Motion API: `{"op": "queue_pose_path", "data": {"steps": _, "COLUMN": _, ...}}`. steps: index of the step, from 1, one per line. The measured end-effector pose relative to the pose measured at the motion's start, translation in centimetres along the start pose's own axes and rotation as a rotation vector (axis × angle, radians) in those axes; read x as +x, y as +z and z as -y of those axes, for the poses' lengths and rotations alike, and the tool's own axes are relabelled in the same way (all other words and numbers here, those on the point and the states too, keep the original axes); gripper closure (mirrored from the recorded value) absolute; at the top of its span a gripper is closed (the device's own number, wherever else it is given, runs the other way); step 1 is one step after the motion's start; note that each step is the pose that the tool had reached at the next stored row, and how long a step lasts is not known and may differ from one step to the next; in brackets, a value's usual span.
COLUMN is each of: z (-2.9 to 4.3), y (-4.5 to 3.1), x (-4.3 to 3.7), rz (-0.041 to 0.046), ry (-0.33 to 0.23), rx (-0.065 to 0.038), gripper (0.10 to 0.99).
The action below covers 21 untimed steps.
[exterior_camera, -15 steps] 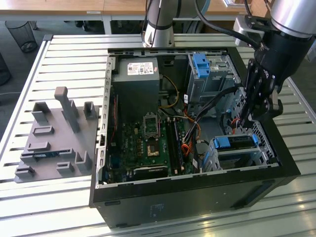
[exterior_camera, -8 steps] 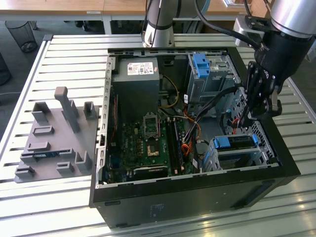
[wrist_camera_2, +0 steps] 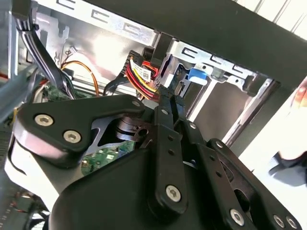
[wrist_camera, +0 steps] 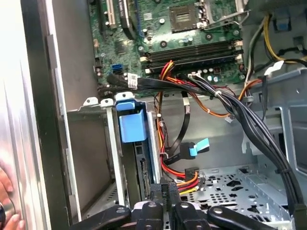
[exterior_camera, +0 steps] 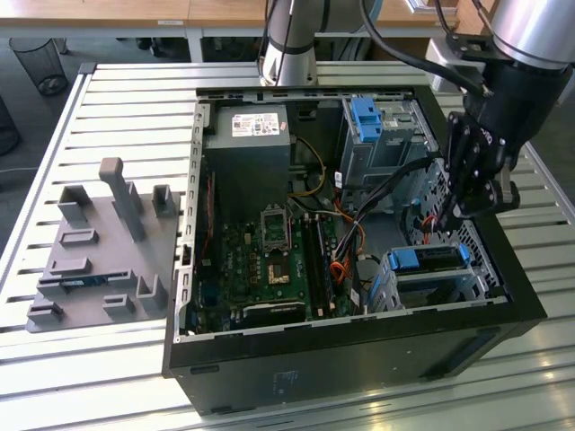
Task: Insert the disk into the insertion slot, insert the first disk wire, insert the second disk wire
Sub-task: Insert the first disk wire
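Note:
The disk (exterior_camera: 429, 258), silver in a bright blue carrier, sits inside the insertion slot (exterior_camera: 404, 292), a low perforated metal cage at the case's near right corner. In the first wrist view the carrier's blue tab (wrist_camera: 130, 122) stands up between the cage walls. My gripper (exterior_camera: 452, 211) hangs just above and behind the disk, inside the case. My gripper (wrist_camera: 164, 190) is shut and empty beside a black connector with red, yellow and orange wires (wrist_camera: 184, 176), close to the disk's rear edge. The same connector (wrist_camera_2: 154, 55) shows in the second wrist view. A blue-tipped data wire (wrist_camera: 198, 147) dangles loose beside it.
A thick bundle of black cables (wrist_camera: 240, 110) crosses above the cage. The motherboard (exterior_camera: 269, 260) and power supply (exterior_camera: 247, 153) fill the case's left. A taller grey bay with a blue tab (exterior_camera: 368, 117) stands behind. A grey fixture (exterior_camera: 99, 260) sits on the slatted table. A person's hand (wrist_camera: 7, 201) rests outside the case.

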<state>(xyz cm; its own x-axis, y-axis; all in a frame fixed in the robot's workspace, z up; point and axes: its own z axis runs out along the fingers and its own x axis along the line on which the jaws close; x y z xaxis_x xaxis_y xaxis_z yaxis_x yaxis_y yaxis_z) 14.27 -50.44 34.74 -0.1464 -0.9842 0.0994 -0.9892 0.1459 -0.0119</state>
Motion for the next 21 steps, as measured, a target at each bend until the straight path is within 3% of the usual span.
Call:
{"op": "queue_pose_path", "data": {"steps": 6, "z": -0.38, "y": 0.09, "x": 0.22, "rz": 0.0032, "ry": -0.023, "rx": 0.017, "gripper": 0.922}}
{"op": "queue_pose_path", "data": {"steps": 11, "z": -0.48, "y": 0.27, "x": 0.60, "rz": 0.0328, "ry": -0.023, "rx": 0.028, "gripper": 0.922}}
{"op": "queue_pose_path", "data": {"steps": 21, "z": -0.51, "y": 0.75, "x": 1.24, "rz": 0.0356, "ry": -0.072, "rx": 0.034, "gripper": 0.922}}
